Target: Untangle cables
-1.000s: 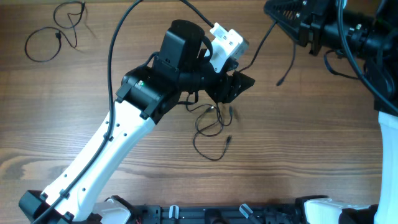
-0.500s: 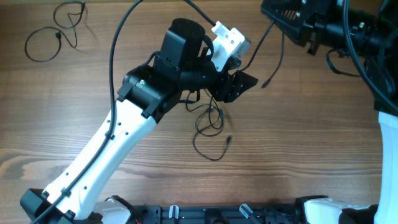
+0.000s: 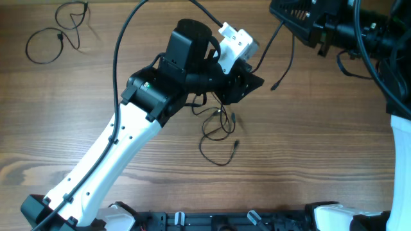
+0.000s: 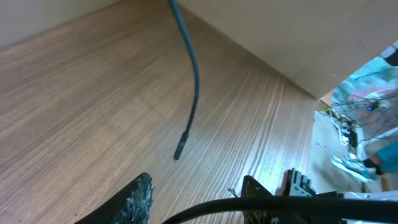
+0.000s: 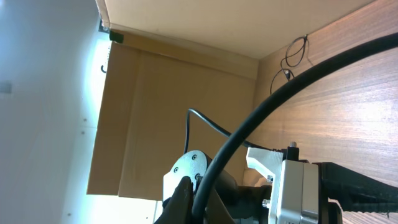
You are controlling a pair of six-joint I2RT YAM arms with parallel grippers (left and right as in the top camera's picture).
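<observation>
Thin black wire with a small plug end hangs from the right gripper, jaws pinching it, just beside the left gripper, jaws apart.

The table is brown wood with fine, darker grain lines. The cables lying on it are black; the hanging cable looks dark blue-green in the left wrist view. The left arm is white with black joints and a small green light. The right arm is mostly black, with one white link. The wall is plain beige.
</observation>
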